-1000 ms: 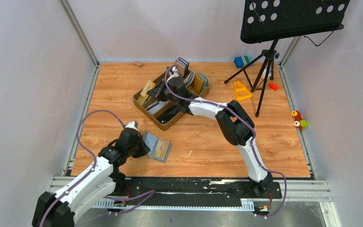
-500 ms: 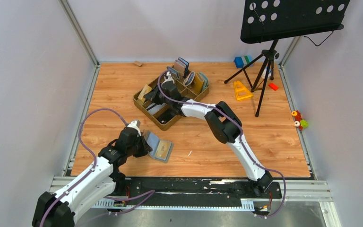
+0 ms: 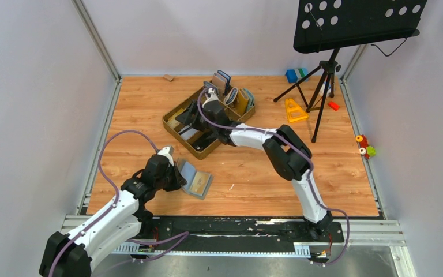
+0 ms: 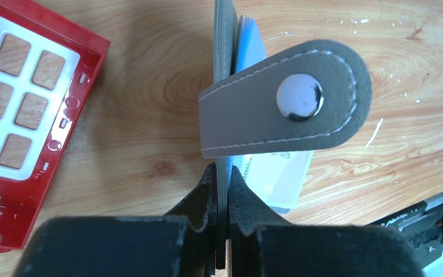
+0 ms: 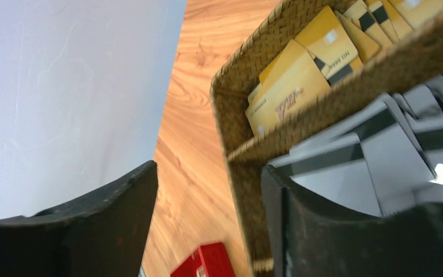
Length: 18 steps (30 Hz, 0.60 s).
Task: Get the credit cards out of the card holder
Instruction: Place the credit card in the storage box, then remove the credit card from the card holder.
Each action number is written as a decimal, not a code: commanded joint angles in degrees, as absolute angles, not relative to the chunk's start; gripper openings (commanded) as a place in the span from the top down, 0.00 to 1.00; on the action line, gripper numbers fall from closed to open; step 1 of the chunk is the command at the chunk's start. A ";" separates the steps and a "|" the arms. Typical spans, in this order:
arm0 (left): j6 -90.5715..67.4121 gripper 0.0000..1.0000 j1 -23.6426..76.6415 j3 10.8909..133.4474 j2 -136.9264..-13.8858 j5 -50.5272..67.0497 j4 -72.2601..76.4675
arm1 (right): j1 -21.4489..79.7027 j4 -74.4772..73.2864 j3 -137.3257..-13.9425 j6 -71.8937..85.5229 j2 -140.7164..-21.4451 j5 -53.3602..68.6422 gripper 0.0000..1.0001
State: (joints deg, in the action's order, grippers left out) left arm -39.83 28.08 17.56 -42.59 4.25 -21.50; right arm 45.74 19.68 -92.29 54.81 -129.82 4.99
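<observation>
Clamping card holder (image 4: pixel 282 107) edge with closed left gripper (image 4: pixel 222 184), front-left on table (image 3: pixel 248 173). Hovering right gripper (image 5: pixel 207 182), parted and empty, over woven tray (image 5: pixel 334 86): yellow cards (image 5: pixel 291 86) and grey striped cards (image 5: pixel 375 156) in adjoining compartments; print illegible.

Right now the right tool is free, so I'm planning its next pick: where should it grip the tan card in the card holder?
Probably the tan card by its edge farthest from the fold, coming from the right: it lies flat in the open card holder, whose raised left flap the left tool clamps.
</observation>
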 commanded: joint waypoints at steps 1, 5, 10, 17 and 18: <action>-36.57 1.00 27.86 17.45 -42.13 6.59 -18.39 | 45.97 22.53 -82.56 48.21 -117.56 5.42 0.27; -36.92 1.00 27.86 16.14 -40.71 9.30 -15.69 | 45.92 21.09 -71.88 43.19 -106.70 6.61 0.01; -36.79 1.00 27.86 16.25 -39.62 13.00 -14.01 | 45.88 13.45 -59.48 38.03 -92.17 5.91 0.00; -42.45 1.00 27.94 13.34 -39.75 20.31 -4.59 | 45.07 9.32 -41.61 31.68 -70.52 4.82 0.01; -43.26 1.00 27.95 12.86 -39.88 21.45 -2.94 | 44.81 9.09 -40.42 30.60 -68.49 5.77 0.01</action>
